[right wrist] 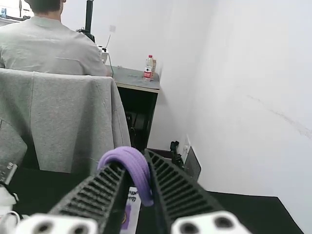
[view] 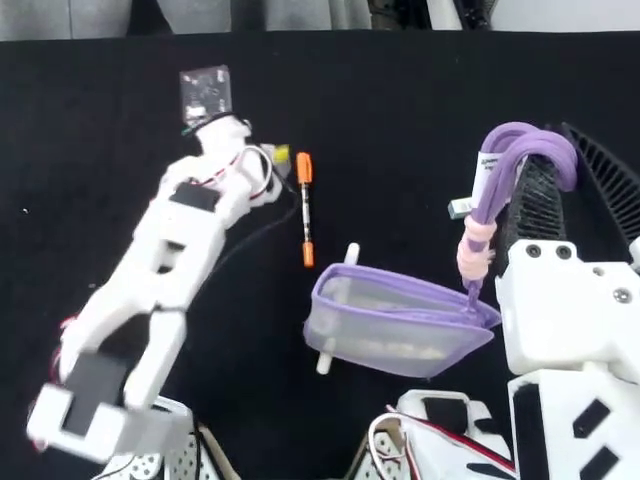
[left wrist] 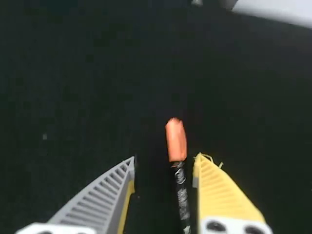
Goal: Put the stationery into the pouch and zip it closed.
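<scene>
Orange-capped pen (left wrist: pixel 178 175) lies on the black surface (view: pixel 400 120), left of the purple pouch (view: pixel 400 325) and a bit farther back. The left end effector (left wrist: pixel 163 163) is spread wide with the pen between its fingers, right up against the yellow one. I'd centre it first, then close on the barrel. The right end effector (right wrist: pixel 132 163) is clenched on the pouch's strap (view: pixel 525 145), which seems to keep the mouth propped up.

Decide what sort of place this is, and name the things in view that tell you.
Probably an office or lab workroom: a black-covered table carries a white robot arm, and beyond it a desk with a bottle stands in a corner of plain white walls.
</scene>
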Robot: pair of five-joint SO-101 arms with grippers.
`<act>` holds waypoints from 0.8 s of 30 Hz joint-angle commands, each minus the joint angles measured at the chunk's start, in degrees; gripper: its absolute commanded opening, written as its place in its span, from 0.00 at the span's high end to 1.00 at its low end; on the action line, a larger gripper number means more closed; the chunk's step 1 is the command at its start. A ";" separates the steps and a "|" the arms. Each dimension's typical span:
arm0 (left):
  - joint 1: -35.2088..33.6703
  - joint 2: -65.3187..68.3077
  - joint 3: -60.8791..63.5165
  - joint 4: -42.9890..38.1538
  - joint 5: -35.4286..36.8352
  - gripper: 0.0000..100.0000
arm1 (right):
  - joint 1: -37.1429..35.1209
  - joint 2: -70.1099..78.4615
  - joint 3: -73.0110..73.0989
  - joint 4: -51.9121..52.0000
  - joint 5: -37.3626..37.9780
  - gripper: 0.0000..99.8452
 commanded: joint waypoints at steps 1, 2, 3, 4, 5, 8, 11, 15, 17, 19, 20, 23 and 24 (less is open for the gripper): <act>1.89 11.96 -12.53 2.73 1.05 0.80 | 0.00 1.19 0.31 -1.32 0.70 0.99; 2.33 14.68 -15.60 4.84 1.05 0.80 | 0.00 1.19 0.31 -1.32 0.70 0.99; 2.77 17.41 -18.86 7.03 1.41 0.80 | 0.00 1.19 0.31 -1.23 0.70 0.99; 3.38 20.04 -22.11 9.05 2.99 0.80 | 0.00 1.19 0.31 -1.23 0.70 0.99; 3.91 22.59 -25.36 11.08 5.19 0.80 | 0.00 1.19 0.31 -1.23 0.62 0.99; 5.58 29.89 -34.07 16.35 10.20 0.80 | 0.00 1.19 0.31 -1.14 0.62 0.99; 7.16 36.22 -41.89 20.04 13.63 0.80 | 0.00 1.19 0.31 -1.14 0.62 0.99; 7.25 42.29 -51.56 23.38 16.79 0.80 | 0.00 1.19 0.31 -1.14 0.62 0.99; 6.99 44.84 -55.87 24.70 16.79 0.80 | 0.00 1.19 0.31 -1.14 0.62 0.99; 6.64 46.95 -59.21 25.14 16.79 0.80 | 0.00 1.19 0.31 -1.14 0.62 0.99; 6.55 48.09 -60.88 25.32 16.88 0.80 | 0.00 1.19 0.31 -1.14 0.62 0.99; 6.37 51.08 -63.87 25.32 16.97 0.81 | 0.00 1.19 0.31 -1.14 0.62 0.99; 6.29 51.69 -64.40 25.32 16.97 0.81 | 0.00 1.19 0.40 -1.14 0.62 0.99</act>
